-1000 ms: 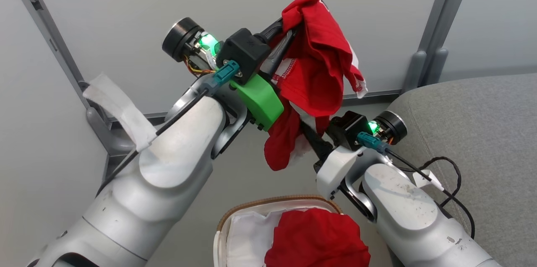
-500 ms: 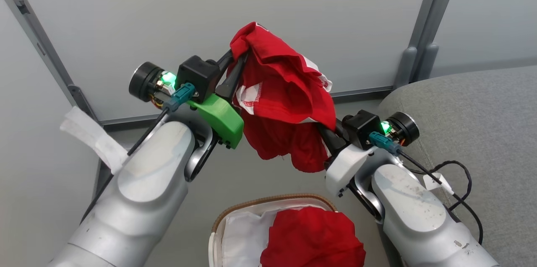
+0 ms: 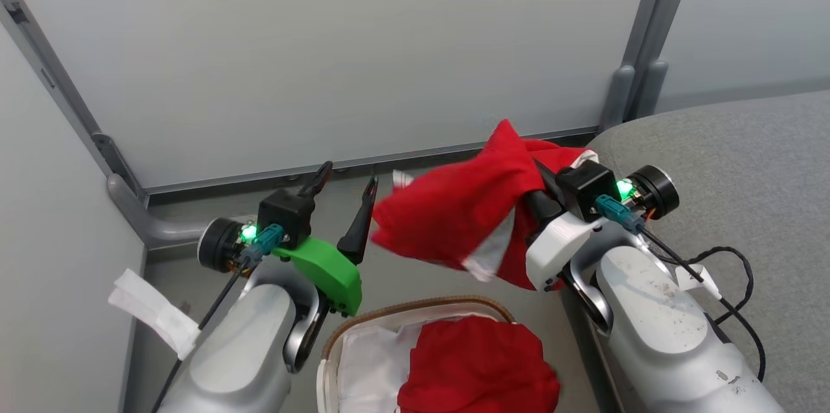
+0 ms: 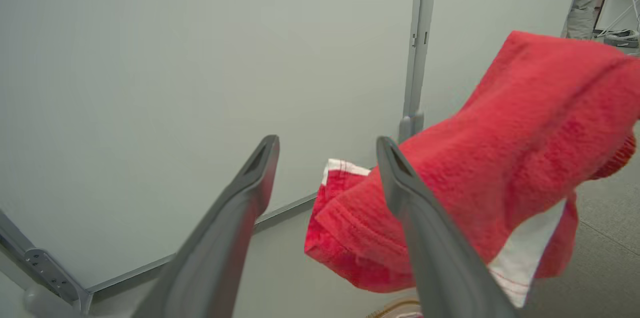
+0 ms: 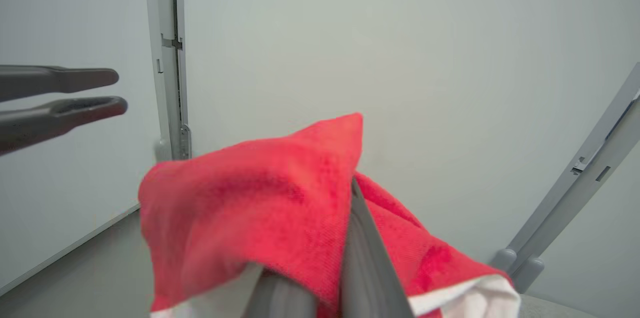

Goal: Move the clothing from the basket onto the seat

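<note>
Holding 1 red jersey (image 3: 454,218) clear of the floor (image 3: 395,283), right gripper (image 5: 350,198) has its jaws closed on the cloth. Fabric drapes over its left finger, so that tip is hidden. Jersey is bright red and bunched, with white trim at the lower edge. It hangs above and just behind the basket (image 3: 415,303), beside the seat (image 3: 746,160) edge, not on it. Left gripper (image 3: 350,173): jaws apart, nothing between them, close to the jersey's left end; contact can't be told. 2nd jersey (image 3: 480,367) lies crumpled in the basket on the white liner (image 3: 369,361). Basket has a brown woven rim and sits on the grey floor. Seat is grey fabric with a rounded corner, at the robot's right. Pale wall panels (image 3: 324,43) joined by grey metal posts (image 3: 639,63) stand behind. Black cable (image 3: 733,257) loops off the right forearm.
</note>
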Robot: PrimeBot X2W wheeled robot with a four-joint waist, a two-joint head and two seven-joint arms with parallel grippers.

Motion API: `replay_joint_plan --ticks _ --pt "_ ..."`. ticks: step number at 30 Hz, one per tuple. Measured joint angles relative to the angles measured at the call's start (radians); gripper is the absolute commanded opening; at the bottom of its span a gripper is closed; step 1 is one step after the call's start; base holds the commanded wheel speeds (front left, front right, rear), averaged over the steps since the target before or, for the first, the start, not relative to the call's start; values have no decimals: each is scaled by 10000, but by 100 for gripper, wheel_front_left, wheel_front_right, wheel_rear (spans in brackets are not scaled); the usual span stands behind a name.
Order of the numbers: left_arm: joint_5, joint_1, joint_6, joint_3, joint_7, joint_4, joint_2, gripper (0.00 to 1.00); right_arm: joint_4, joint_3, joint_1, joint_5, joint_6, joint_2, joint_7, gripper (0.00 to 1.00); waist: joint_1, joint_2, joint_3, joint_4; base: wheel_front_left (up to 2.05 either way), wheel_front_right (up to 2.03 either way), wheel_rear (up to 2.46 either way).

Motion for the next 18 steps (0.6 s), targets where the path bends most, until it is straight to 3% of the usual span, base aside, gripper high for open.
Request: replay_joint_plan --ticks 18 --pt "949 2558 -380 1705 -25 -915 -619 100 21 -612 390 -458 0 4 0 0 0 0 99 -521 0 0 0"
